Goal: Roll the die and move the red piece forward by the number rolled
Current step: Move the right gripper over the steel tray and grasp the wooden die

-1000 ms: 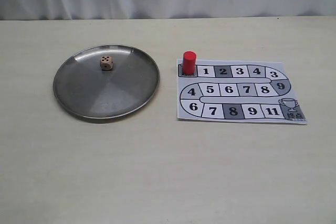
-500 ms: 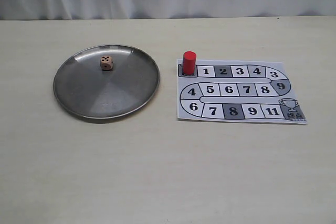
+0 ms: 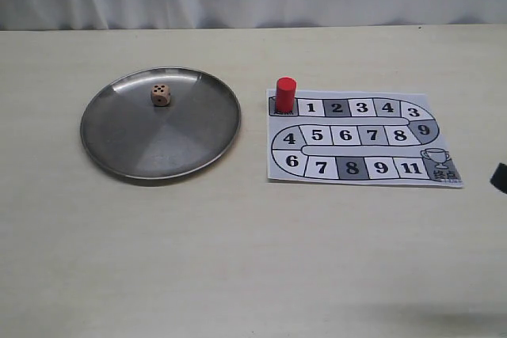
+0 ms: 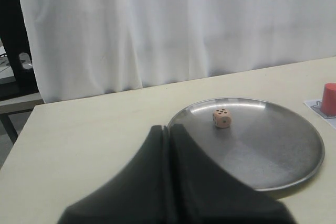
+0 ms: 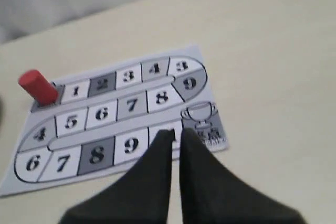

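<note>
Currently the die (image 3: 161, 95) lies inside the plate (image 3: 119, 160), on its far half, near the back rim, resting flat on the metal. Top face looks like five pips; too small to be certain. In the left wrist view the die (image 4: 222, 118) sits on the same part of the plate (image 4: 273, 156), touching nothing but the plate.

The red piece (image 3: 285, 94) stands upright to the right of the plate, just beyond its rim, on the dark start square at the board (image 3: 348, 136) corner nearest the plate. It shows in the right wrist view (image 5: 38, 86), beside square 1.

The board is a printed sheet, flat on the table (image 3: 253, 259), beside the plate but not touching it. Its numbered track winds to a trophy mark at the end farthest from the plate.

My left pincer (image 4: 167, 128) is closed, fingers pressed together with nothing between, held raised just short of the plate's near rim.

My right pincer (image 5: 176, 134) is nearly closed, only a thin slit, empty, well away from the plate, pointing at the board's (image 5: 105, 124) trophy end.
</note>
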